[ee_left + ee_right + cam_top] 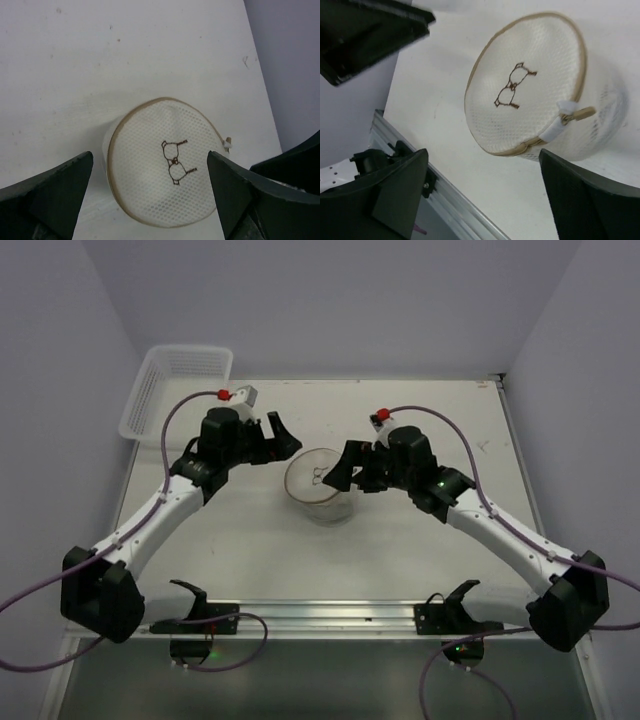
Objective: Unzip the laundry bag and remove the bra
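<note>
The zipped laundry bag (320, 485) stands mid-table between the left gripper (283, 439) and right gripper (339, 467), both gaping wide and holding nothing, so a pinch at its small zipper pull (577, 115) may slip or, with nothing bracing it, drag the light bag along.

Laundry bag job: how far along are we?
Done: nothing visible; the laundry bag sits on the table, rim seam looks closed, zipper pull at its side, no bra out. In hand: nothing; left gripper and right gripper flank it, both open. Left: unzip, remove bra.
</note>
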